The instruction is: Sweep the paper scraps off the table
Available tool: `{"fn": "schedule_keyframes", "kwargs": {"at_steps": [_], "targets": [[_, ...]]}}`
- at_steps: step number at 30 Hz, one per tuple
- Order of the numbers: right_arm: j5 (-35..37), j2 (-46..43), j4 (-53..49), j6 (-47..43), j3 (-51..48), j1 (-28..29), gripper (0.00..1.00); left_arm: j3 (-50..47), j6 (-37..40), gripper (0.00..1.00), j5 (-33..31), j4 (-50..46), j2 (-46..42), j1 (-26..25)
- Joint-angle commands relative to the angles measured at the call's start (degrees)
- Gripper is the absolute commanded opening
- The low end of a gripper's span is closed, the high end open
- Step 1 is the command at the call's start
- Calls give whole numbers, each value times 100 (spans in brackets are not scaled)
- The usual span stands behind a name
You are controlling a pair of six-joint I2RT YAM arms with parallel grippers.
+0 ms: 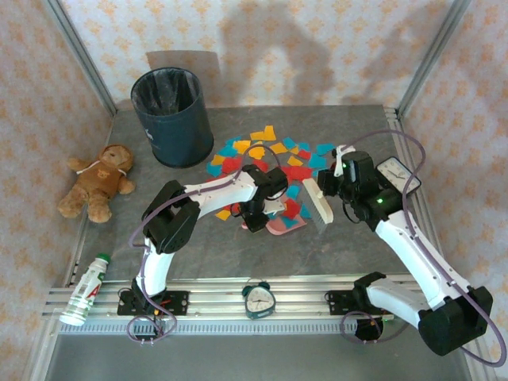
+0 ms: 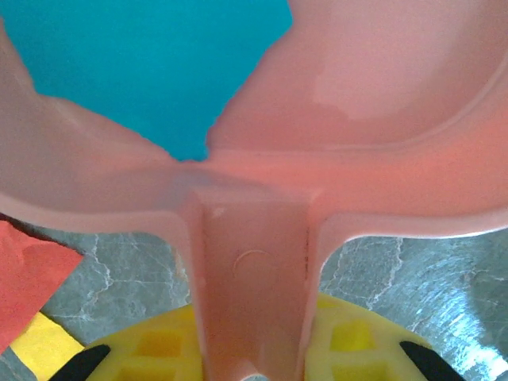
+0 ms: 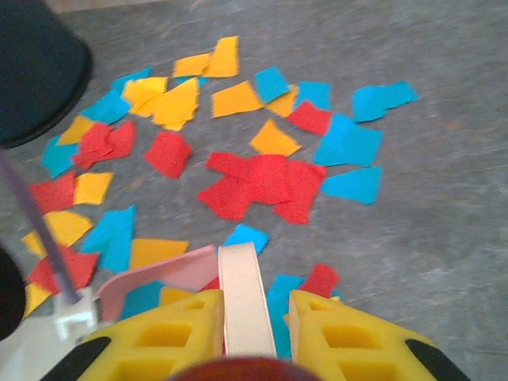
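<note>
The left gripper (image 2: 254, 353) is clamped on the pink dustpan (image 2: 373, 119) by its handle. The right gripper (image 3: 254, 333) grips the brush (image 3: 240, 290), with paper scraps (image 3: 262, 182) on the bench (image 3: 452, 222) just ahead.

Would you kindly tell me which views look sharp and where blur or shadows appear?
Top external: sharp, evenly lit, with shadows on the back wall. Left wrist: the dustpan sits so close that it blurs. Right wrist: the scraps look slightly soft, the brush handle nearest the lens softer.
</note>
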Motion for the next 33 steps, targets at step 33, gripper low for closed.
{"fn": "schedule_keyframes", "kwargs": {"at_steps": [33], "targets": [[-157, 557, 540, -99, -506, 4, 0, 672, 59, 11, 56, -413, 409, -215]]}}
